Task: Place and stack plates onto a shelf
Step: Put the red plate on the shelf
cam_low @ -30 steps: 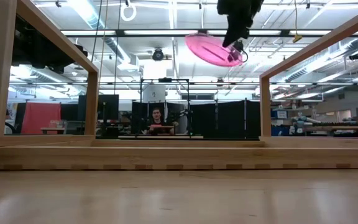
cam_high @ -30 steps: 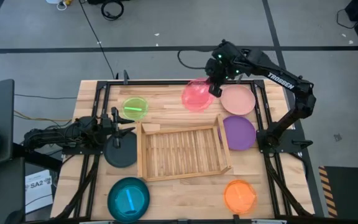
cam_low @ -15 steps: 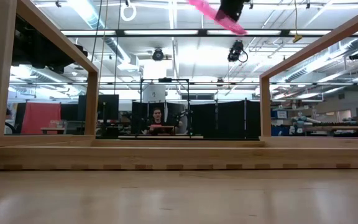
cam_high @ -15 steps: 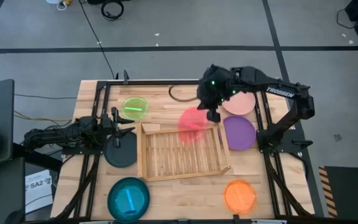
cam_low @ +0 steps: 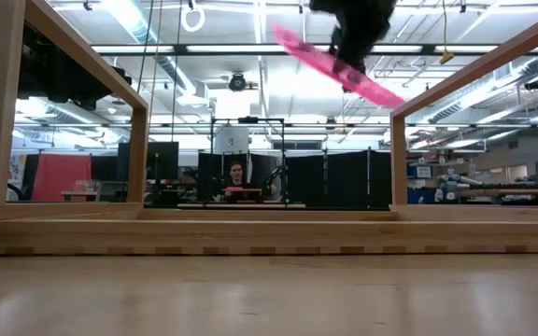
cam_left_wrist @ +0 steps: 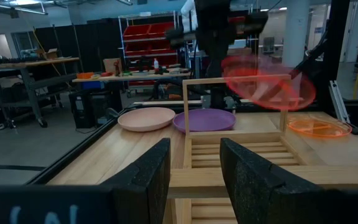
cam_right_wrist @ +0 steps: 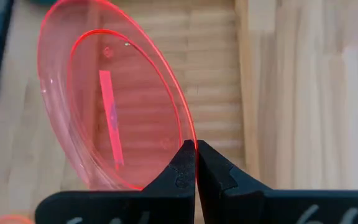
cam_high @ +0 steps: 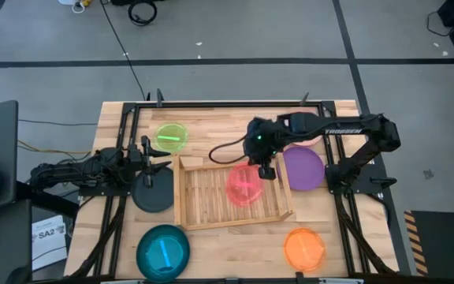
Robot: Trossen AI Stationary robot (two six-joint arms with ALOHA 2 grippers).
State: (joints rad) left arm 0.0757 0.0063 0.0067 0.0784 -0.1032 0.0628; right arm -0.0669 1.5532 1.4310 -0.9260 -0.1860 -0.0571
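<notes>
Right gripper [cam_high: 264, 171] is pinched tight on the rim of the pink plate [cam_high: 244, 185], holding it tilted in the air over the right half of the shelf [cam_high: 203, 213]; in the low view the plate [cam_low: 336, 67] slopes down toward the right, well above the slats. Wrist view shows both fingers [cam_right_wrist: 180, 174] clamped on the plate edge [cam_right_wrist: 114, 106], slats underneath.

Left gripper [cam_high: 145, 151] waits at the left edge of the table [cam_high: 219, 118], over the dark grey plate [cam_high: 153, 193], jaws partly open w/ nothing between them.

Progress, as I judge it: early. Shelf holds 0 plates so far; pink is the 1st and is not set down yet. Left to do: lower and release pink, then bring in the rest, 6 more by my count: lime plate [cam_high: 171, 137] near the shelf's far left corner, dark grey just beside its left side, teal [cam_high: 162, 250] near left, orange [cam_high: 303, 248] near right, purple [cam_high: 303, 168] just beside the right side, and pale pink [cam_left_wrist: 146, 118] past purple, mostly hidden under the right arm from above.

Surface: light wood tabletop w/ a black rail frame round it. Room: grey floor w/ cables, red bins, benches, dark partitions, and a person seated far back [cam_low: 236, 177].
</notes>
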